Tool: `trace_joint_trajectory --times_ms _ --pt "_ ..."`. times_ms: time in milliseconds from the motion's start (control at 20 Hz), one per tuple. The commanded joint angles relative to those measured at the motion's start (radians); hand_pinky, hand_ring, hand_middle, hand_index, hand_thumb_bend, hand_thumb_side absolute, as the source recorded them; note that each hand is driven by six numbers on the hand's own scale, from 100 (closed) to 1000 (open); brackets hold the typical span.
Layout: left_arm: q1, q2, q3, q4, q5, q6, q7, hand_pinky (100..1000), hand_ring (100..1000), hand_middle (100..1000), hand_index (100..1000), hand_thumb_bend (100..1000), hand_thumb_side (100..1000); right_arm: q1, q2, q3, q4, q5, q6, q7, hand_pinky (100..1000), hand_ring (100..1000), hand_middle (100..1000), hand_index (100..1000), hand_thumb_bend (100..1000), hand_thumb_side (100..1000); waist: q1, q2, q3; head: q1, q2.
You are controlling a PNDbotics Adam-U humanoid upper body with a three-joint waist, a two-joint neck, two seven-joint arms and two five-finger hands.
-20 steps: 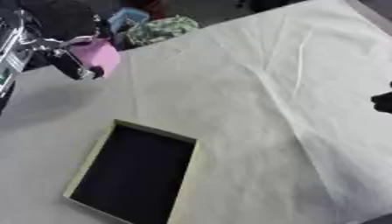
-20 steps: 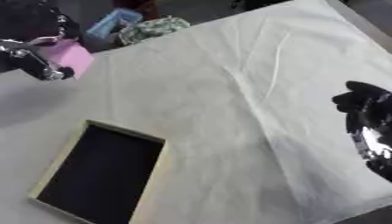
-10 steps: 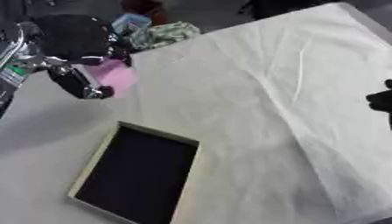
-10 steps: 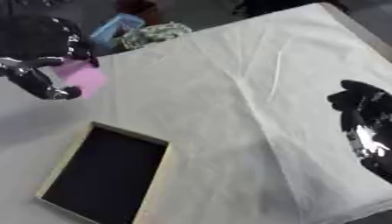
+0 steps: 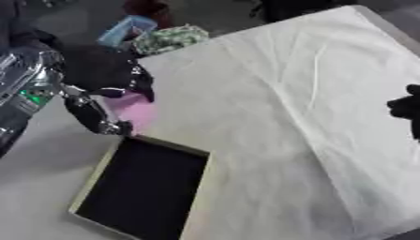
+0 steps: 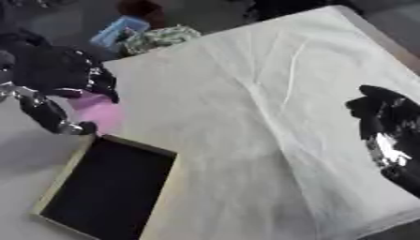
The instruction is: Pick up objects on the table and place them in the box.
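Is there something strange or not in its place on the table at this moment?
Nothing looks spilled or damaged. The box lies askew to the table edge, and the white cloth is wrinkled. The left hand holds a pink object just beyond the box's far edge.

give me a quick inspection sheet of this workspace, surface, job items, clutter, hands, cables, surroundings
surface: table under a creased white cloth.
job's things: pink object held in the left hand, just beyond the far edge of the box; the box is shallow, light-rimmed, dark inside, nothing seen in it.
clutter: green patterned bundle and blue container at the table's far edge.
hands: left hand curled round the pink object; right hand idle at the right edge, fingers cannot be made out.
cables: nothing seen.
surroundings: dark floor beyond the table, a reddish shape there.
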State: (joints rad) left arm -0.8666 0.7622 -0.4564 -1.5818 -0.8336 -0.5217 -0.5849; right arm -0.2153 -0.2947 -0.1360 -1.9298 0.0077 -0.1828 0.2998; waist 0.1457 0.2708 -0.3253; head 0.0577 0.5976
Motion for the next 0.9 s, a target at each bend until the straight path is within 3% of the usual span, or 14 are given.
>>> trace_joint_trajectory --times_ms 50,250,500,600,650,750,850,900 --pt "-0.004 0.010 -0.022 -0.022 0.027 -0.067 -0.089 753 612 538 735 100 288 -0.008 -0.007 -0.006 -0.016 -0.007 -0.001 -0.002 828 812 699 884 100 498 -0.008 -0.018 0.000 -0.006 -0.002" --pt "0.009 0.004 -0.051 -0.038 0.032 -0.079 -0.110 760 627 552 747 100 278 -0.010 -0.006 -0.006 -0.016 -0.006 0.001 -0.001 828 812 699 884 100 499 -0.005 -0.017 -0.002 -0.008 -0.004" --pt "0.021 0.013 -0.071 -0.080 -0.009 -0.098 -0.146 799 717 629 814 100 249 -0.011 -0.006 -0.007 -0.015 -0.005 0.001 -0.003 828 812 699 884 100 499 -0.004 -0.016 -0.002 -0.009 -0.007" --pt "0.026 0.018 -0.073 -0.095 -0.016 -0.103 -0.160 812 748 672 843 184 269 -0.010 -0.006 -0.007 -0.015 -0.005 0.001 -0.003 828 812 699 884 100 499 -0.004 -0.017 -0.001 -0.011 -0.008" --pt "0.028 0.020 -0.073 -0.100 -0.016 -0.104 -0.166 824 774 704 863 320 305 -0.010 -0.006 -0.007 -0.015 -0.005 0.001 -0.003 828 812 699 884 100 499 -0.004 -0.017 -0.001 -0.012 -0.008" --pt "0.032 0.026 -0.072 -0.111 -0.015 -0.105 -0.179 830 782 719 876 437 343 -0.010 -0.006 -0.007 -0.015 -0.004 0.001 -0.003 828 812 699 884 100 498 -0.005 -0.019 0.001 -0.013 -0.009" --pt "0.035 0.034 -0.069 -0.125 -0.007 -0.104 -0.189 833 787 726 881 478 359 -0.010 -0.007 -0.007 -0.014 -0.004 0.001 -0.003 828 812 699 884 100 498 -0.007 -0.020 0.003 -0.014 -0.009" --pt "0.037 0.040 -0.067 -0.135 -0.001 -0.102 -0.193 836 791 732 887 548 387 -0.009 -0.007 -0.008 -0.014 -0.004 0.001 -0.003 828 813 699 884 100 497 -0.007 -0.021 0.004 -0.014 -0.010"
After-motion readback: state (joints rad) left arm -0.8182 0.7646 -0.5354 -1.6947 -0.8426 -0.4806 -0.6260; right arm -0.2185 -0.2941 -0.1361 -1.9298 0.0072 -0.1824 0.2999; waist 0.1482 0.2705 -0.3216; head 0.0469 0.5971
